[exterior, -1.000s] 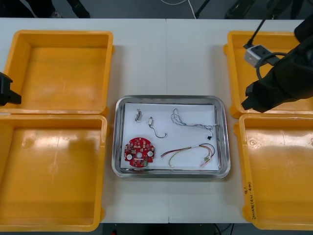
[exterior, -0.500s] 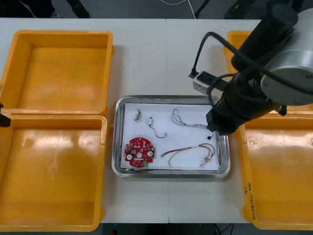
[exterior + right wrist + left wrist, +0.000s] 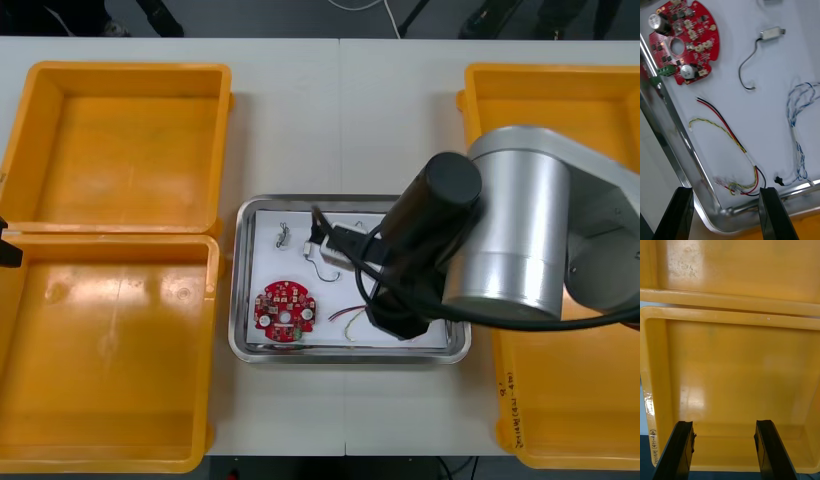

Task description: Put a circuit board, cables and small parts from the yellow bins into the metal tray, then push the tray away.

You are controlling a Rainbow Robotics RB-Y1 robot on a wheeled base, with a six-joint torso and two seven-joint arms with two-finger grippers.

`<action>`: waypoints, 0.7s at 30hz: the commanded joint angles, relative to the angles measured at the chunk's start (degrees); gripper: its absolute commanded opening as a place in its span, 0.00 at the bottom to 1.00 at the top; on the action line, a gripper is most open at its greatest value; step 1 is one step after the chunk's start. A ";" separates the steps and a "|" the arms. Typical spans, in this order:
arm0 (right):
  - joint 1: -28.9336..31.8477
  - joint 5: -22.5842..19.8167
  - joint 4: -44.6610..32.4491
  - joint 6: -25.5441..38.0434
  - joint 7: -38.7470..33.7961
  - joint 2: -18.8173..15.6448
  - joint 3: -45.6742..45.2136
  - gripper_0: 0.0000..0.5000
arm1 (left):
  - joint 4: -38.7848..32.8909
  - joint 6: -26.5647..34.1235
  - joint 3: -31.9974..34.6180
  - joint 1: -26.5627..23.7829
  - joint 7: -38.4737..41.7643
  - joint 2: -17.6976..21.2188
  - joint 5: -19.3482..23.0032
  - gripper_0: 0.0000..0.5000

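The metal tray point(image 3: 240, 300) lies mid-table, white inside. In it are a round red circuit board point(image 3: 284, 311), small metal parts point(image 3: 284, 236) and cables. My right arm point(image 3: 500, 240) reaches across the tray's right half and covers it. In the right wrist view my right gripper point(image 3: 725, 215) is open over the tray's rim point(image 3: 673, 150), with nothing between its fingers. Just beyond them lie the red and yellow cable point(image 3: 726, 138), the blue and white cable point(image 3: 799, 112), a black cable point(image 3: 747, 69) and the circuit board point(image 3: 681, 41). My left gripper point(image 3: 724, 450) hangs open over a yellow bin point(image 3: 737, 371).
Two yellow bins point(image 3: 125, 140) point(image 3: 110, 350) stand left of the tray and two more point(image 3: 560, 85) point(image 3: 570, 400) to its right; their visible floors are bare. The left arm's tip point(image 3: 8, 250) sits at the table's left edge. Bare table lies beyond the tray.
My right arm has swung from the far right bin leftward and down over the tray. The left arm has drawn back slightly toward the left edge.
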 commanded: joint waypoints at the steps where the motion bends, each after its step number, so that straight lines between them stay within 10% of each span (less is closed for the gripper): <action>1: -2.21 2.65 -1.85 -2.74 2.88 0.94 6.35 1.00 | -1.61 0.32 1.76 0.76 -4.61 2.68 0.50 0.96; 21: -5.29 17.50 0.52 -10.38 5.43 3.66 26.13 1.00 | -1.61 0.32 1.76 0.76 -4.61 2.68 0.50 0.95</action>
